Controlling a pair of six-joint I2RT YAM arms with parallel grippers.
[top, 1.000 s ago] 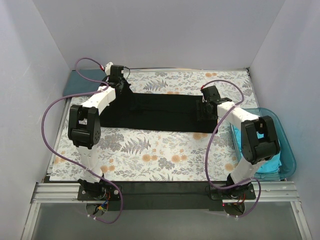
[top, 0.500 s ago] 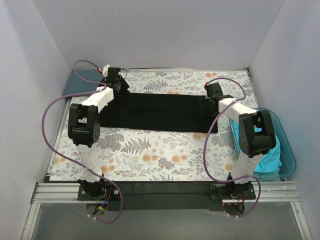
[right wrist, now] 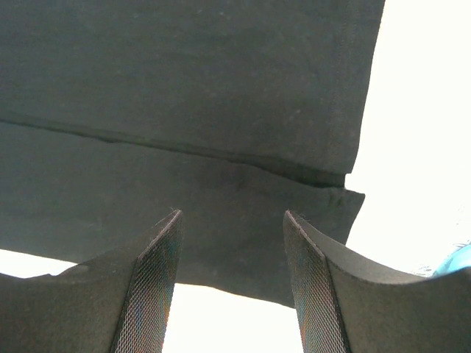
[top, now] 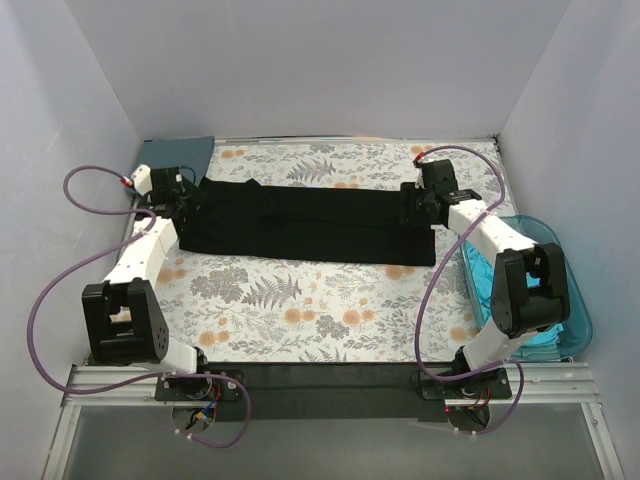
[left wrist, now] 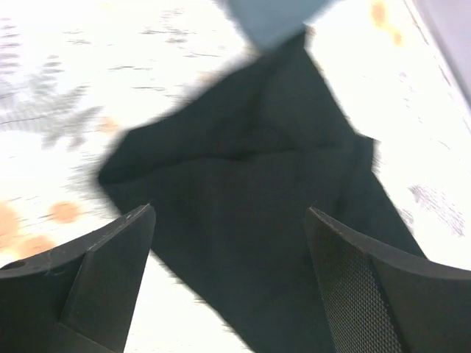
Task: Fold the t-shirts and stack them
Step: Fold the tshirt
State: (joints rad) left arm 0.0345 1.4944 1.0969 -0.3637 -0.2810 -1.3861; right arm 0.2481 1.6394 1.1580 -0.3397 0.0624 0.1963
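A black t-shirt point(top: 310, 222) lies folded into a long band across the floral cloth. My left gripper point(top: 190, 203) hovers at its left end, jaws open with nothing between them. In the left wrist view the gripper point(left wrist: 228, 212) looks down on the crumpled black t-shirt point(left wrist: 243, 184), with a corner of the slate blue-grey t-shirt point(left wrist: 272, 18) beyond. My right gripper point(top: 412, 205) is over the right end, open and empty. The right wrist view shows that gripper point(right wrist: 232, 214) above the black t-shirt's point(right wrist: 184, 73) layered edge. A turquoise t-shirt point(top: 545, 335) sits in the tub.
The slate blue-grey t-shirt point(top: 185, 152) lies at the back left corner. A translucent teal tub point(top: 580, 300) stands at the right edge, beside the right arm. White walls close in the back and both sides. Purple cables loop off both arms.
My left gripper opened and let go of the black t-shirt's left end. The left arm swung out to the left. The right gripper shifted a little toward the back.
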